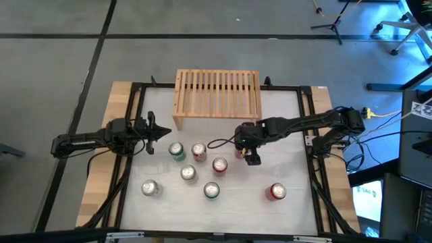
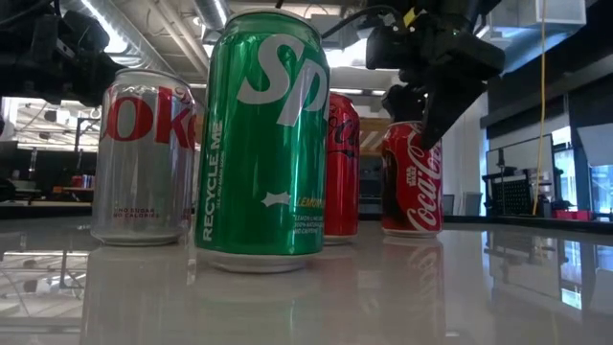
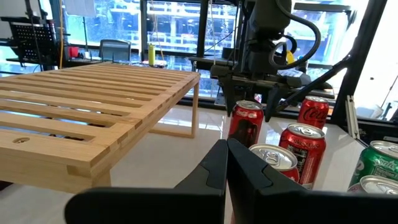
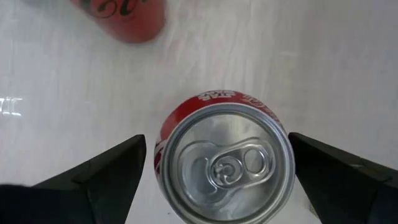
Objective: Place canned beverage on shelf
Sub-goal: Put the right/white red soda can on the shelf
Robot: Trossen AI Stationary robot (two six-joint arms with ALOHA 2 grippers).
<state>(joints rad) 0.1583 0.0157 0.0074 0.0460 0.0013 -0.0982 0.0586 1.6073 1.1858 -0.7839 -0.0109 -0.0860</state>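
Observation:
A red Coca-Cola can (image 4: 227, 168) stands upright on the white table, right of most of the other cans. My right gripper (image 4: 217, 138) hangs over it, open and pointing steeply down. One finger stands on each side of the can's top without touching it. In the left wrist view the same can (image 3: 245, 124) shows between those fingers, and in the high view the gripper (image 1: 248, 156) mostly hides it. The light wooden shelf (image 1: 216, 94) stands at the table's far edge, with nothing on its slatted top. My left gripper (image 1: 158, 131) waits shut and level at the left.
Several more cans stand upright in a loose cluster near the table's middle: two green ones (image 1: 177, 151), red ones (image 1: 219, 165), silver ones (image 1: 188, 173), and a lone red one (image 1: 276, 192) at the near right. A black frame (image 1: 307, 121) borders the table.

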